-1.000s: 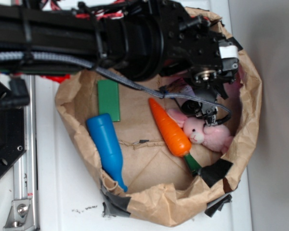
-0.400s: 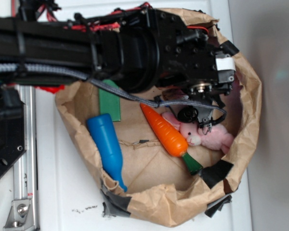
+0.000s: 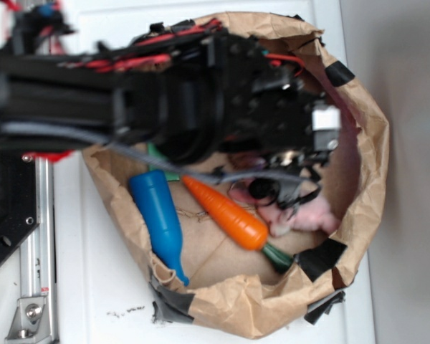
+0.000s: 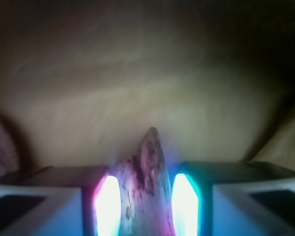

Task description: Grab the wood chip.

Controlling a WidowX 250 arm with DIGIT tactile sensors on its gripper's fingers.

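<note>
Pinching the wood chip (image 4: 145, 184) between its lit fingers (image 4: 108, 204), the gripper (image 4: 146, 204) is hanging inside the paper bag (image 3: 369, 179), chip's long axis pointing away from the wrist.

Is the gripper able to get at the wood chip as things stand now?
Probably yes. In the wrist view the wood chip stands between the two fingers of the gripper, with nothing in front of it. Whether the pads press it firmly, I cannot tell.
</note>
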